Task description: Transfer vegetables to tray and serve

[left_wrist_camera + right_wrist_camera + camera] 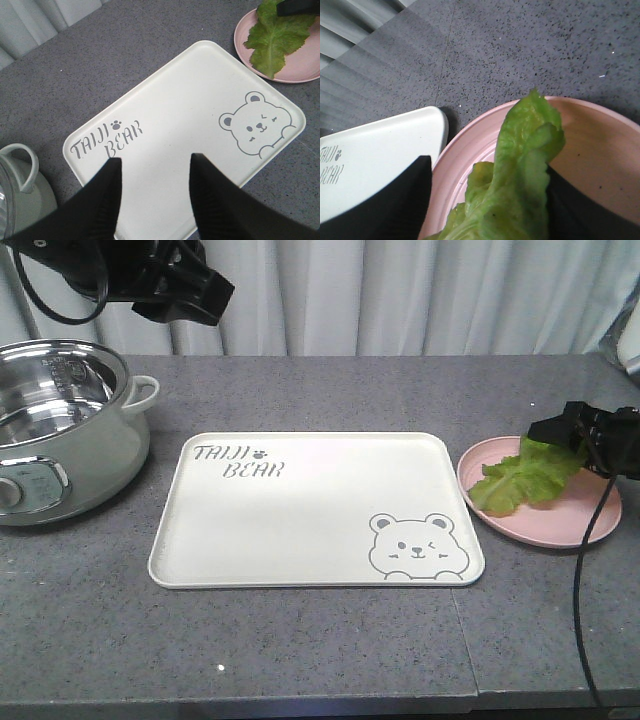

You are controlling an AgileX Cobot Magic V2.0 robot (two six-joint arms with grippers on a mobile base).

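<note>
Lettuce leaf (530, 478): lay on pink plate (530, 528).
Right gripper (487, 170): low, fingers wide astride the leaf.
Left gripper (156, 165): high, fingers apart.

- A mock kitchen staged for robot trials, not a lived-in home kitchen.
- A grey speckled, stone-look countertop (330, 390) fills the front view, with a seam at lower right.
- A plain, pale pleated curtain (400, 290) closes off the whole back like a booth backdrop.
- Kitchenware: an electric cooking pot (60, 440) at left, a serving tray (300, 520) in the centre, and a pink plate (520, 530) with a lettuce leaf (525, 483) at right.
- A black robot arm (170, 280) at upper left and a loose black cable (577, 570) at lower right.
</note>
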